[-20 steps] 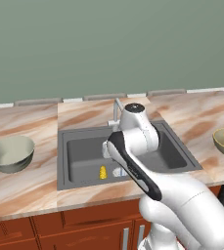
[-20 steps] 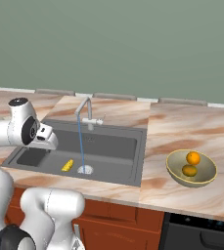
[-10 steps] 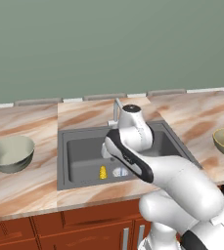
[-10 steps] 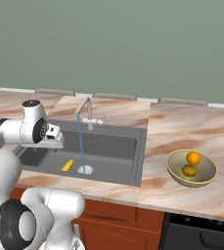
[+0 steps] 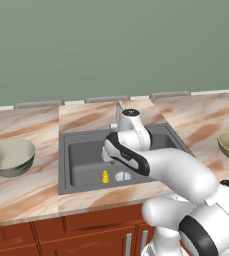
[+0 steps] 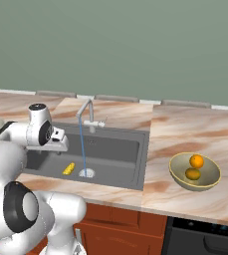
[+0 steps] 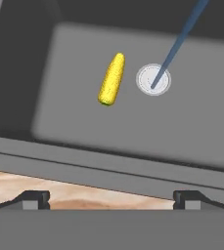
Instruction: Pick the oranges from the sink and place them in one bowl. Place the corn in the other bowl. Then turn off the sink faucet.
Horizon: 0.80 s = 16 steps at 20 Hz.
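With both small round oranges (image 6: 196, 161) already resting in the wide olive-khaki bowl (image 6: 177, 174) at the right of the right base picture, the step in hand looks like fetching the small yellow knobbly corn cob (image 7: 111, 79). It lies flat on the floor of the dark-grey rectangular sink (image 7: 191, 124), just beside the round pale drain (image 7: 153, 79), in the upper middle of the hand picture. The two-finger gripper (image 7: 111, 200) is spread wide and empty at the bottom of that frame, above the near sink edge and apart from the cob. A good grasp, I judge, means moving forward over the cob, turning the fingers across its narrow width, then lowering straight.

The hand camera makes the cob's lengthwise lie clear. From the left base camera comes the pale grey-green bowl (image 5: 11, 158), waiting on the marbled tan surface (image 5: 26, 195) at left. The right base picture shows the slim silver faucet (image 6: 87, 113) and its thin blue stream (image 6: 82, 149).
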Motion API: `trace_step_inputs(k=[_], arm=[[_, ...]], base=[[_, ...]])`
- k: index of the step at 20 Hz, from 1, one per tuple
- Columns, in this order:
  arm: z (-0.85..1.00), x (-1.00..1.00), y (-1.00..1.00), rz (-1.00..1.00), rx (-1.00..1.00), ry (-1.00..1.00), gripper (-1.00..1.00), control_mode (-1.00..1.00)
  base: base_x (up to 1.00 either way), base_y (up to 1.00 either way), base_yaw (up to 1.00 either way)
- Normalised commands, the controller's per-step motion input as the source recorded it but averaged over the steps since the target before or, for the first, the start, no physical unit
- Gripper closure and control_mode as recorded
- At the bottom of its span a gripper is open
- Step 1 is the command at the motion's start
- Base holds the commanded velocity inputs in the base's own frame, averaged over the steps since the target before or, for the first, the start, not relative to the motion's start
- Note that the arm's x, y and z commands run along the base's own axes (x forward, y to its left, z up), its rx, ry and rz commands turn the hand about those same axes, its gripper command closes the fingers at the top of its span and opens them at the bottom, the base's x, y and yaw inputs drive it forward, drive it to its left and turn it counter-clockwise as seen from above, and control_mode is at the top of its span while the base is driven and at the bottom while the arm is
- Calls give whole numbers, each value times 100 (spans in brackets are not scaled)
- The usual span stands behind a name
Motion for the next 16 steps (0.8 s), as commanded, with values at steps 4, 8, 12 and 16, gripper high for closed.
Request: trace_step_inputs(k=[4, 8, 12, 16], arm=[[-22, 1, 18, -10, 0, 0, -100, -100], [-8, 6, 9, -15, 0, 3, -100, -100], [0, 0, 3, -17, 0, 5, -100, -100], [-3, 0, 0, -16, 0, 4, -100, -100]], base=[[0, 0, 0], [0, 0, 0], [0, 0, 0], [0, 0, 0]])
